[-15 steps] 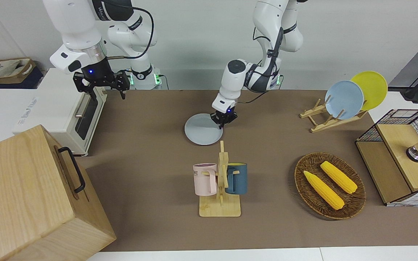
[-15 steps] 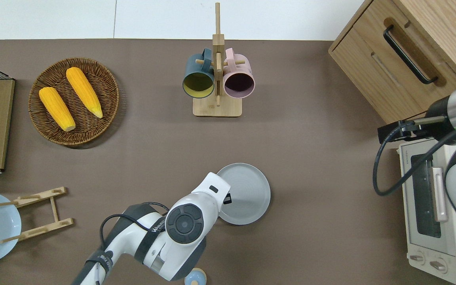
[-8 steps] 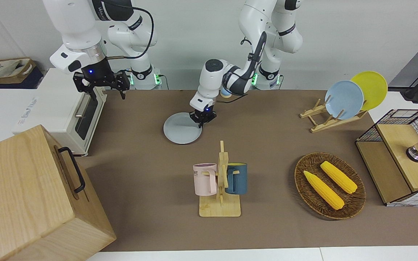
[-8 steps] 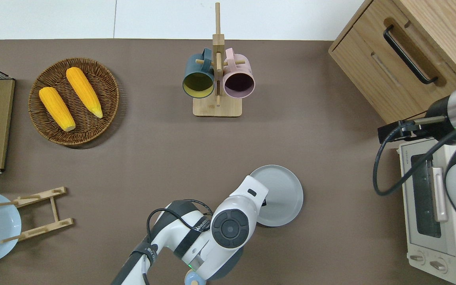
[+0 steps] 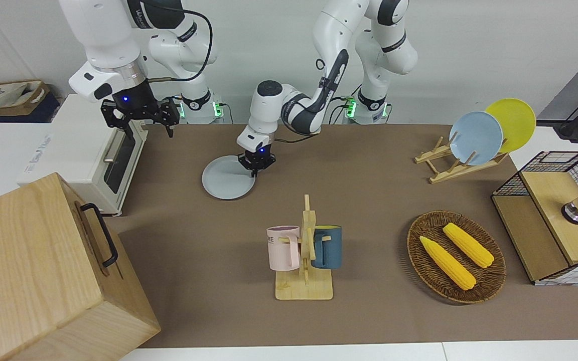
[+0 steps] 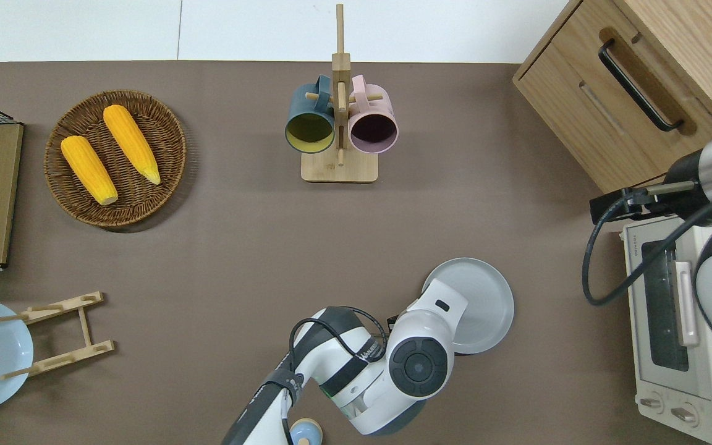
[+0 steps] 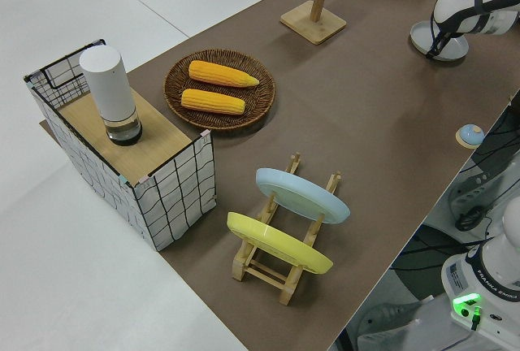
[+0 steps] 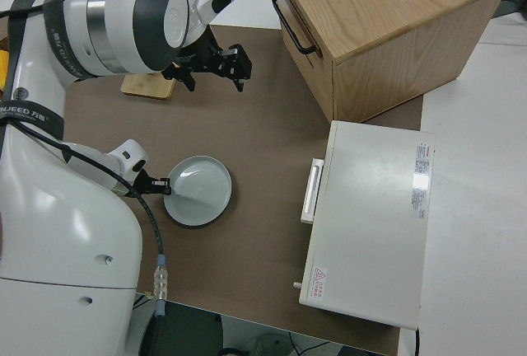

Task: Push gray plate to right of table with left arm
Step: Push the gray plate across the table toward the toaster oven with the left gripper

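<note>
The gray plate (image 5: pixel 226 179) (image 6: pixel 483 296) (image 8: pixel 199 193) lies flat on the brown table (image 5: pixel 369 200). It is nearer to the robots than the mug rack and toward the right arm's end. My left gripper (image 5: pixel 255 169) (image 8: pixel 161 185) is down at table height, shut with nothing in it. Its tip is against the plate's rim on the side toward the left arm's end. In the overhead view the left arm's wrist (image 6: pixel 421 364) hides that gripper and part of the plate. My right gripper (image 5: pixel 144 125) is open, and its arm is parked.
A white toaster oven (image 5: pixel 86 150) and a wooden drawer box (image 5: pixel 38 271) stand at the right arm's end. Mid-table is a mug rack (image 5: pixel 305 258) with a pink and a blue mug. A corn basket (image 5: pixel 455 256), a plate rack (image 5: pixel 462 163) and a wire-sided box (image 5: pixel 552 220) fill the left arm's end.
The left gripper has swept toward the right arm's end of the table, sliding the gray plate with it by about a plate's width. The right arm has not moved.
</note>
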